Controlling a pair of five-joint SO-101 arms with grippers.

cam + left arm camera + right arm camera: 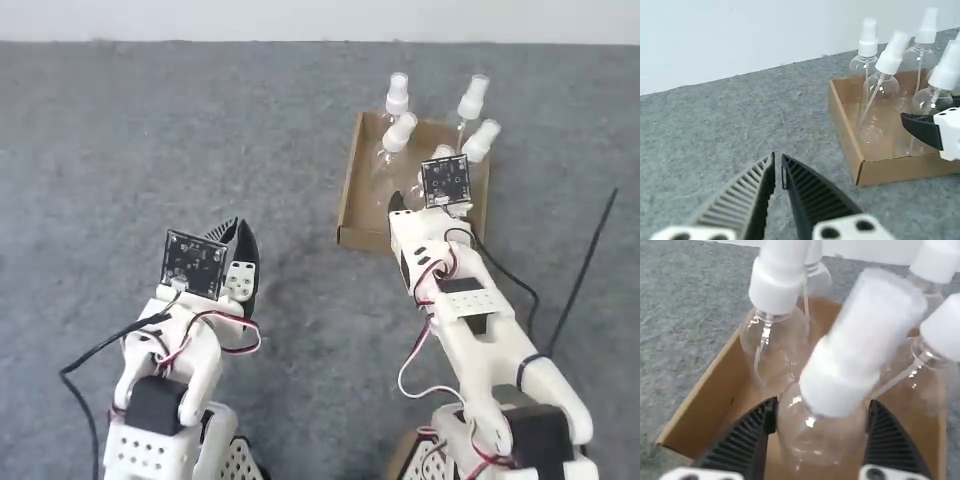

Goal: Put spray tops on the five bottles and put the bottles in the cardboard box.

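Over the grey felt [100, 150] at the table's front-left, the left gripper [778, 167] hangs with its jaws closed on nothing. Toward the back edge, right of centre, the cardboard box [349, 196] has four spray-topped bottles [399, 132] standing in it. The right gripper [822, 409] has its jaws part open around a tilted fifth bottle [840, 380] inside the box's front part.
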